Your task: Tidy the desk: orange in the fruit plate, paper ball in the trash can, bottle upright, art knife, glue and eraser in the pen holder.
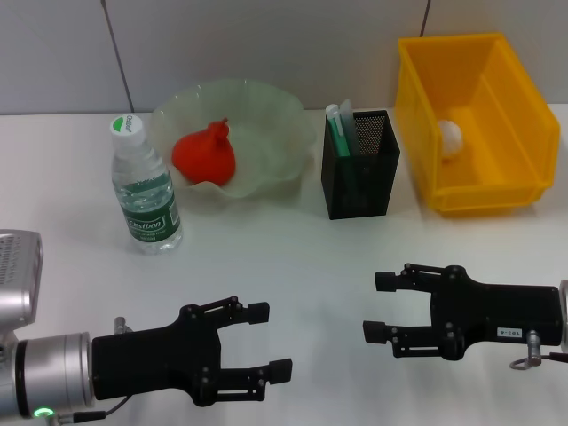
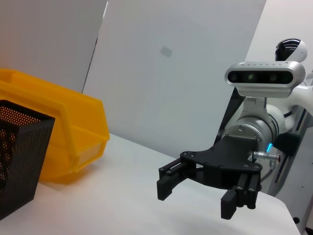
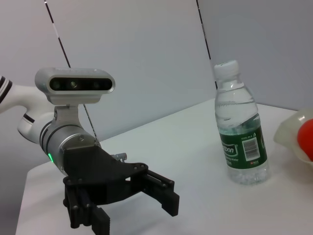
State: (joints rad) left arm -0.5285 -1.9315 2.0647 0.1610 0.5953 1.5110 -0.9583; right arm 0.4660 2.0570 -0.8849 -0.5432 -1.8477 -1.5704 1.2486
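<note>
Both hands are released and grasp nothing: the left hand (image 1: 266, 342) low in the frame's left half, the right hand (image 1: 380, 307) in its lower right. On the desk (image 1: 293, 257), the bottle (image 1: 145, 188) stands upright at left. The orange (image 1: 205, 153) lies in the fruit plate (image 1: 275, 124), the paper ball (image 1: 451, 136) in the yellow trash can (image 1: 524, 115) at upper right, and the pen holder (image 1: 364, 169) between them holds items.

1 bottle (image 1: 145, 188), 1 orange (image 1: 205, 153), 1 paper ball (image 1: 450, 136), 2 pincers.

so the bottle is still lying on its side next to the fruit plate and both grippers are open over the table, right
Not quite. The bottle is standing upright, cap on top, beside the fruit plate; the head view and the right wrist view both show it. The rest holds: the left gripper and the right gripper are both open over the table, holding nothing.
</note>
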